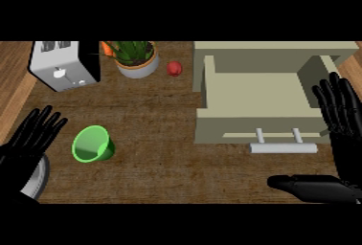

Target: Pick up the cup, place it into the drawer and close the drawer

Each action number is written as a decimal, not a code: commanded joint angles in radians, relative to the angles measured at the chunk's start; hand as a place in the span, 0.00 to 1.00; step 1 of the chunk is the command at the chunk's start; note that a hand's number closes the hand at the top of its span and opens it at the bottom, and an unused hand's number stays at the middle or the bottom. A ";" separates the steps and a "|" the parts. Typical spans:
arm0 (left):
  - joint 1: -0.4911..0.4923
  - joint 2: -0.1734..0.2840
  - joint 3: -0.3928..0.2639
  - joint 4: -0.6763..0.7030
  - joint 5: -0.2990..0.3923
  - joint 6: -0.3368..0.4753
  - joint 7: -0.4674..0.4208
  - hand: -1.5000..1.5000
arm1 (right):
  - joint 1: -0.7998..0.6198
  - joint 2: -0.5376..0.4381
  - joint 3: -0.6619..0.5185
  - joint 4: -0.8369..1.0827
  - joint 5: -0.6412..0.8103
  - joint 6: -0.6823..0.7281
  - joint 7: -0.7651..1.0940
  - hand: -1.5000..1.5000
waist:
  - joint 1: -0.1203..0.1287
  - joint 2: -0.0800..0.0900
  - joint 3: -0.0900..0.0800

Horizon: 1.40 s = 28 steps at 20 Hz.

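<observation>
The right hand [338, 115] runs off the right edge, so part of it is out of sight. The left hand [32, 136] hides part of a grey round thing [37, 179] near the left edge. The small red thing [175, 68] is too tiny to tell.

Brown wooden counter [163, 124], grain running across. Toaster [63, 67] at far left; potted plant [136, 57] beside it; small red item [175, 68], possibly a fruit, nearby.

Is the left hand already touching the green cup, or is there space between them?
Apart. In the head view, bare wooden counter shows between the left hand and the green cup; the hand's fingers are straight and spread.
</observation>
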 commanded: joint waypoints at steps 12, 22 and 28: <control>-0.196 0.023 0.052 0.626 -0.394 0.036 -0.408 0.00 | -0.054 0.008 -0.036 0.021 -0.010 0.022 0.019 0.00 | -0.003 0.001 0.000; -0.356 0.056 0.035 1.115 -0.532 0.068 -0.765 0.00 | -0.037 -0.025 -0.076 0.057 -0.049 0.088 -0.015 0.00 | -0.012 0.003 -0.001; -0.427 0.088 0.042 1.278 -0.541 0.053 -0.857 0.00 | -0.015 0.017 -0.033 0.089 0.011 0.062 -0.089 0.00 | -0.022 0.008 -0.003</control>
